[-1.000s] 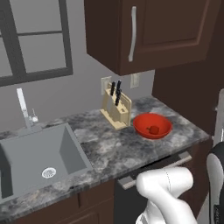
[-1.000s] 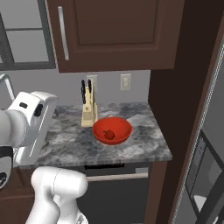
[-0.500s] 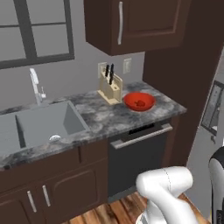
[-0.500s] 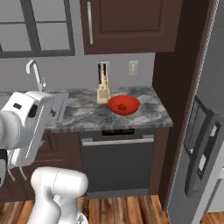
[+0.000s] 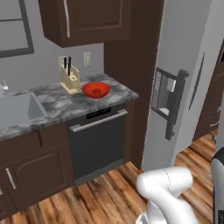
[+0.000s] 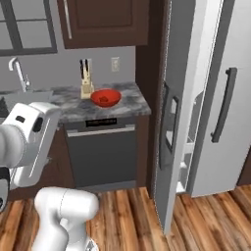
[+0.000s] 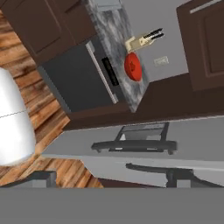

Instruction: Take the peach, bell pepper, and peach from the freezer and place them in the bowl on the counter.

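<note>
Fetching step in hand; fingers spread wide, empty, the freezer [image 6: 169, 122] ahead, the bowl [image 5: 96, 89] beyond; next, reach inside for fruit.

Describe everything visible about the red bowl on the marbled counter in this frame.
The wide, shallow, bright red round bowl looks plain and glossy. It sits upright on the grey-and-white marbled counter above the black dishwasher front, just right of the tan knife block and apart from it. Something small and dark red lies inside; what it is cannot be told. Nothing else touches it.
</note>
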Tool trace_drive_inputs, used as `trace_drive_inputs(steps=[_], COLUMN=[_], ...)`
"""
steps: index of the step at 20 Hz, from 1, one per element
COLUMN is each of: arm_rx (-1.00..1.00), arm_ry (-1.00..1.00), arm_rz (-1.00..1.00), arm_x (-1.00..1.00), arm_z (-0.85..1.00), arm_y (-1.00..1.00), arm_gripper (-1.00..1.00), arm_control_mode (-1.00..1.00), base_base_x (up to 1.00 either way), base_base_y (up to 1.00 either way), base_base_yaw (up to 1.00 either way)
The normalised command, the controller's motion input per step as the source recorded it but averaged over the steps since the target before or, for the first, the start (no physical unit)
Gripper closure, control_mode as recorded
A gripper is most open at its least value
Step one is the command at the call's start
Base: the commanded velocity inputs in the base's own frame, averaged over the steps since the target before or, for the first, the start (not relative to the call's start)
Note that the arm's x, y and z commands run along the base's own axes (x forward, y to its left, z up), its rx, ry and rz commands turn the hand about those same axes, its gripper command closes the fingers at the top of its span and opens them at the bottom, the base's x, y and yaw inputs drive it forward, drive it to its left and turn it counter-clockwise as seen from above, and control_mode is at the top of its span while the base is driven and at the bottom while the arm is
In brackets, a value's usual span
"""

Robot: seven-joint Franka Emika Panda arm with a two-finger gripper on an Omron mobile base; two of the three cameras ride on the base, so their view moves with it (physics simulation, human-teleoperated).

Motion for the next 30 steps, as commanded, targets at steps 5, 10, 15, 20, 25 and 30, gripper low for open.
trace_drive_inputs(steps=[5, 10, 15, 20, 25, 30], arm_rx=[0.00, 0.00, 0.00, 0.00, 0.00, 0.00], arm_ry=[0.00, 0.00, 0.00, 0.00, 0.00, 0.00], arm_rz=[0.00, 0.00, 0.00, 0.00, 0.00, 0.00], arm_x=[0.00, 0.00, 0.00, 0.00, 0.00, 0.00], arm_z=[0.00, 0.00, 0.00, 0.00, 0.00, 0.00], arm_y=[0.00, 0.00, 0.00, 0.00, 0.00, 0.00], arm_gripper=[-1.00, -1.00, -1.00, -1.00, -1.00, -1.00], arm_control_mode=[1.00, 1.00, 1.00, 1.00, 1.00, 1.00], base_base_x=[0.00, 0.20, 0.56, 0.97, 0.81, 0.49], base_base_y=[-1.00, -1.00, -0.96, -0.69, -0.80, -0.85], base_base_yaw=[-0.17, -0.02, 0.07, 0.40, 0.61, 0.46])
